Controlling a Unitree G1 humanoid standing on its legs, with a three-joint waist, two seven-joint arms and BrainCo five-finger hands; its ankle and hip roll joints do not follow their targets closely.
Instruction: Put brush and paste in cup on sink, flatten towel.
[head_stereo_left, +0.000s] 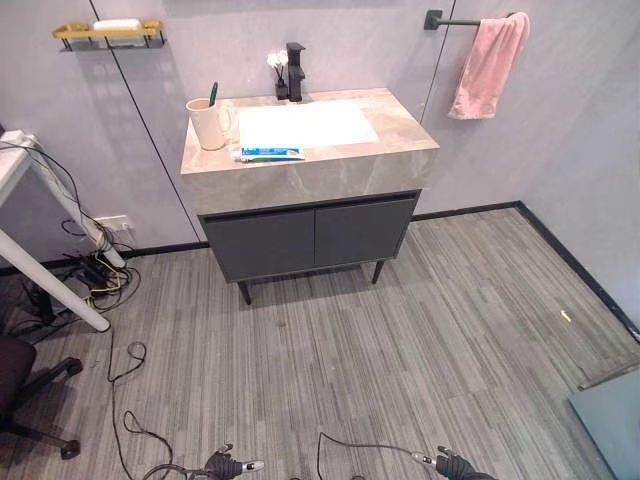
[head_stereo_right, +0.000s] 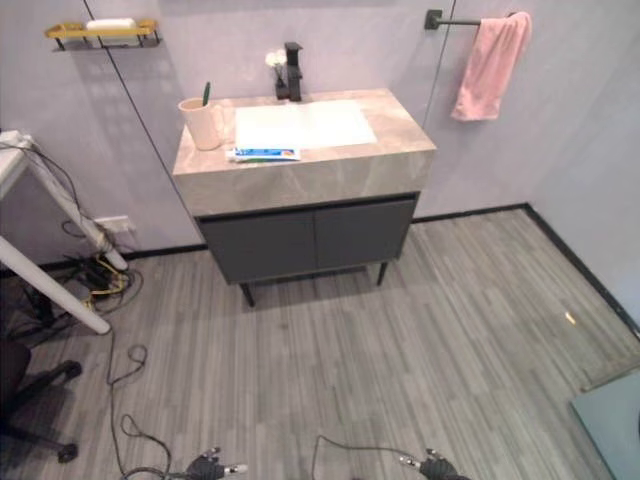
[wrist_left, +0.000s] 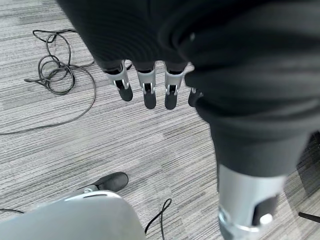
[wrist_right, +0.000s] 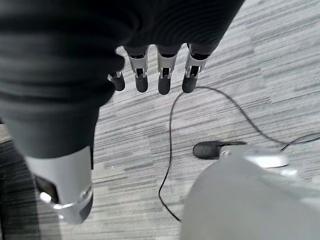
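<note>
Toothpaste lies at the sink counter's front edge; left hand and right hand hang slack-fingered

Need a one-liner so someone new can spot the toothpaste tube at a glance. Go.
Find the grey vanity cabinet with the marble-look countertop against the back wall. On its left part, just in front of the beige cup holding a green toothbrush, lies the toothpaste tube along the white basin's front-left edge. It is the only flat, blue-and-white thing lying down there.
</note>
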